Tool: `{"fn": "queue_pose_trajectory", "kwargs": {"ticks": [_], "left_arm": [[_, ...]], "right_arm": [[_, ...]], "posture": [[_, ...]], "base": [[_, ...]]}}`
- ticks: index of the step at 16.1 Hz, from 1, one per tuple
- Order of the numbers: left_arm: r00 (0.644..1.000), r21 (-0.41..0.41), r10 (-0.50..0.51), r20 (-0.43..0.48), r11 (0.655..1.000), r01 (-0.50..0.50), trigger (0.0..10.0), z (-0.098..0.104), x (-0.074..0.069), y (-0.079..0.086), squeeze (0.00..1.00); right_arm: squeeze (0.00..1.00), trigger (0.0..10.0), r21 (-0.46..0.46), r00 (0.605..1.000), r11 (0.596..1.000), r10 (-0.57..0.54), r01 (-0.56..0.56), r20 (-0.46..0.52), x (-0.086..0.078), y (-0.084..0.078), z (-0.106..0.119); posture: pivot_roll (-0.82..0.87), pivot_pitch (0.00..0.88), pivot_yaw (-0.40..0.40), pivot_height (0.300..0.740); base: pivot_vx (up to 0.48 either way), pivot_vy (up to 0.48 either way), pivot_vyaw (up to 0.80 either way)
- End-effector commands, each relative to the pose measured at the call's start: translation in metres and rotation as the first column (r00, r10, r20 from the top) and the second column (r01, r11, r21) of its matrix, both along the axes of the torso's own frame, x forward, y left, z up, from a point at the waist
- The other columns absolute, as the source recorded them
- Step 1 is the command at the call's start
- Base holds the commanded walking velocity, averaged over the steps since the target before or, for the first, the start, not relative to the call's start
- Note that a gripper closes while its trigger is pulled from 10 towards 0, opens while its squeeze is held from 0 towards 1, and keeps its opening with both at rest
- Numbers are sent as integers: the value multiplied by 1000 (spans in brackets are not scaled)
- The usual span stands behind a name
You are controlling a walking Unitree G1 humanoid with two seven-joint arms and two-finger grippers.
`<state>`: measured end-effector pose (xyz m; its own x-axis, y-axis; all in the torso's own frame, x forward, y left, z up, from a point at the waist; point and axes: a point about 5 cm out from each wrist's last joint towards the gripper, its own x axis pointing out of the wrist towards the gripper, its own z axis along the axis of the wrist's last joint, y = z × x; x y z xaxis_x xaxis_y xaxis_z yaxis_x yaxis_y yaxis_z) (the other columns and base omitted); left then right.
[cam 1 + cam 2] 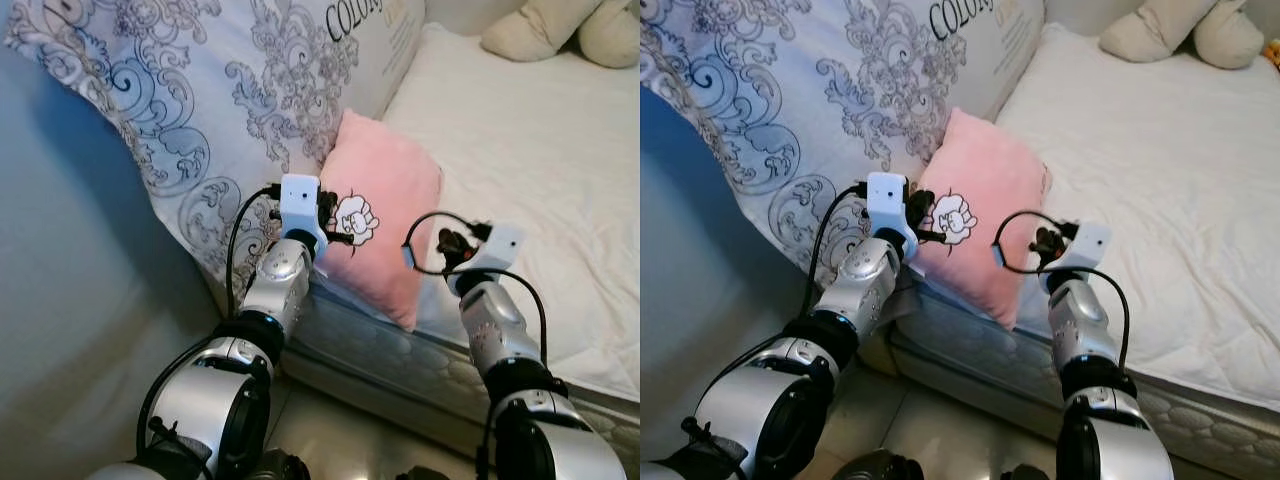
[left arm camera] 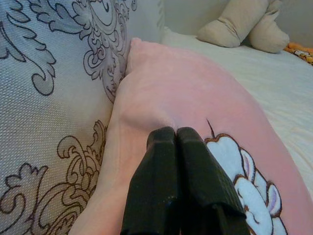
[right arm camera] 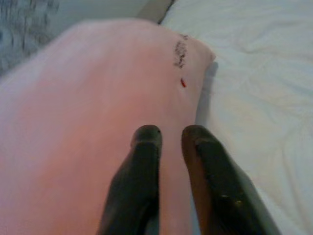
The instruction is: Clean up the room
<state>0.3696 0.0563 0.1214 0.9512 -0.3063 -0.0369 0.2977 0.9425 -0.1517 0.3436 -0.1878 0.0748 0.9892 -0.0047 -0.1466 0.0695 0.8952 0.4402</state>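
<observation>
A pink pillow (image 1: 388, 195) with a cartoon sheep print stands on edge at the bed's near side, leaning against a big patterned pillow (image 1: 200, 90). My left gripper (image 1: 337, 226) presses on its printed face beside the sheep. In the left wrist view the fingers (image 2: 156, 161) are together, with pink fabric (image 2: 161, 93) puckered at their tips. My right gripper (image 1: 441, 245) sits at the pillow's other side. In the right wrist view its fingertips (image 3: 146, 137) stand a little apart, with the pink pillow (image 3: 98, 88) edge between them.
The white mattress (image 1: 530, 160) stretches away to the right, with a beige plush toy (image 1: 560, 25) at its far end. The quilted mattress side (image 1: 400, 350) faces me above a tiled floor (image 1: 330, 430). A grey wall (image 1: 60, 300) is on the left.
</observation>
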Motion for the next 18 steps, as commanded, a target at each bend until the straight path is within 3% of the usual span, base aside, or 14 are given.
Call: {"fn": "queue_pose_trajectory", "kwargs": {"ticks": [1,2,4,9,10,18], "left_arm": [[999,-7,-3,51,1000,4,10000,16,6,1,0],[999,-10,-8,51,1000,8,10000,16,6,0,0],[999,-12,-16,49,1000,16,10000,15,5,-1,0],[998,9,-47,45,999,46,10000,11,2,-6,0],[998,9,-46,43,999,46,10000,11,2,-6,0],[998,3,-47,49,999,47,10000,11,2,-4,0]], "right_arm": [[1000,10000,62,1000,998,-5,5,7,3,2,2],[1000,10000,98,1000,995,-11,10,4,4,2,2],[1000,10000,75,1000,997,-18,18,2,4,-1,2],[1000,10000,-173,1000,985,-3,5,13,-1,-12,3],[1000,10000,-182,1000,983,-4,5,8,-2,-13,1],[1000,10000,-75,998,997,-28,23,-59,-8,-13,-14]], "posture": [[-88,0,81,714],[-85,0,77,714],[-86,0,74,714],[-110,0,74,714],[-112,0,72,714],[-96,0,70,714]], "base": [[0,0,0],[0,0,0],[0,0,0],[0,0,0],[0,0,0],[0,0,0]]}}
